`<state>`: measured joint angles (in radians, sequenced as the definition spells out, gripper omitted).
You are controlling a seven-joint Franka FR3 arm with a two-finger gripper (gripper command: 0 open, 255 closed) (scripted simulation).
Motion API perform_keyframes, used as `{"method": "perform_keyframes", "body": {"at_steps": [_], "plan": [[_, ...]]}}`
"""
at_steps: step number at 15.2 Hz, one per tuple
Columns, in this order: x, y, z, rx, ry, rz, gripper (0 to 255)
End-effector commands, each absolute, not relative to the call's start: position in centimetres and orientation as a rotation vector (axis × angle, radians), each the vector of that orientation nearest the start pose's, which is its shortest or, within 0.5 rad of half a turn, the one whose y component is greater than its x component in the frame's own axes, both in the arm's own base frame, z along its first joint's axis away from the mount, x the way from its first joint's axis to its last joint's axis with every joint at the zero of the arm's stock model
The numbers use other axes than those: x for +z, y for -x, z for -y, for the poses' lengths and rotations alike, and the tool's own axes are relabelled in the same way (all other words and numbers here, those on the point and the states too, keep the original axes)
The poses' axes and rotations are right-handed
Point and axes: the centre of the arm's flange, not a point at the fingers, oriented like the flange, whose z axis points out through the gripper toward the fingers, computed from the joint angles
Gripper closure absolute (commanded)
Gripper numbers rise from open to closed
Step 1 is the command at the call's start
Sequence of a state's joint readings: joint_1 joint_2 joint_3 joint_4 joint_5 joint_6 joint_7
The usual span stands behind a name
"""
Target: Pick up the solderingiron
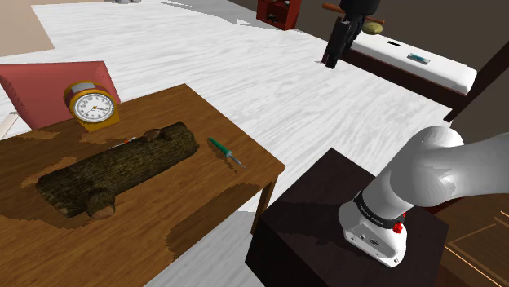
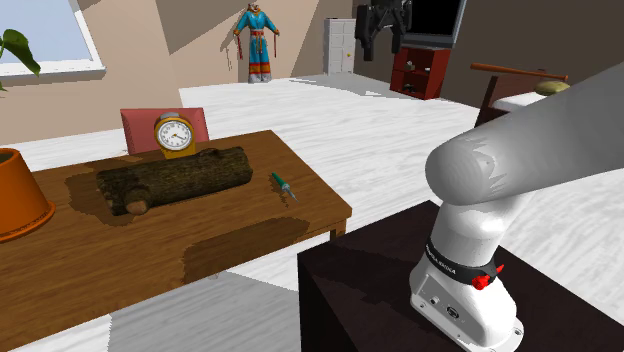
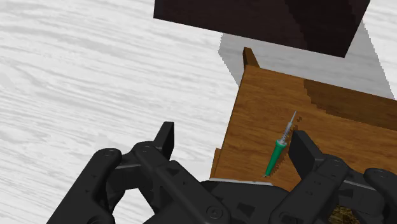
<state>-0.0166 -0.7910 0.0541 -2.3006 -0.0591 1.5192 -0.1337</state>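
Floor [image 1: 285,81]: white wood-grain, covers most of the room. Wooden table [image 1: 163,236] sits at the shoulder view's left, with the dark box stand [image 1: 302,228] near its corner. White arm [image 1: 440,171] rises from the stand. Bark-covered log [image 1: 122,167] lies across the table's middle. Red cushion [image 1: 49,86] stands at the far edge, with an orange clock [image 1: 92,106] upright in front of it, near the log. Black gripper [image 1: 330,59] hangs high over the floor, well apart from the table. In the wrist view its fingers [image 3: 162,137] stand apart, clasping nothing. Soldering iron [image 1: 226,152] has a green handle and thin metal tip. It lies flat on the table near the stand-side edge, beside the log's end, not touching it.
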Motion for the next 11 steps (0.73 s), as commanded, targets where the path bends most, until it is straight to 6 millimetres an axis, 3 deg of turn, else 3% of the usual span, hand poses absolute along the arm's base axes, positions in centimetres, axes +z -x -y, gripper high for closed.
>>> {"method": "perform_keyframes", "body": {"at_steps": [1,11], "plan": [[61.4,-30.1,-1.1,-0.006,3.23,0.246,0],[50.9,-36.5,-6.4,0.034,3.233,0.161,0]]}}
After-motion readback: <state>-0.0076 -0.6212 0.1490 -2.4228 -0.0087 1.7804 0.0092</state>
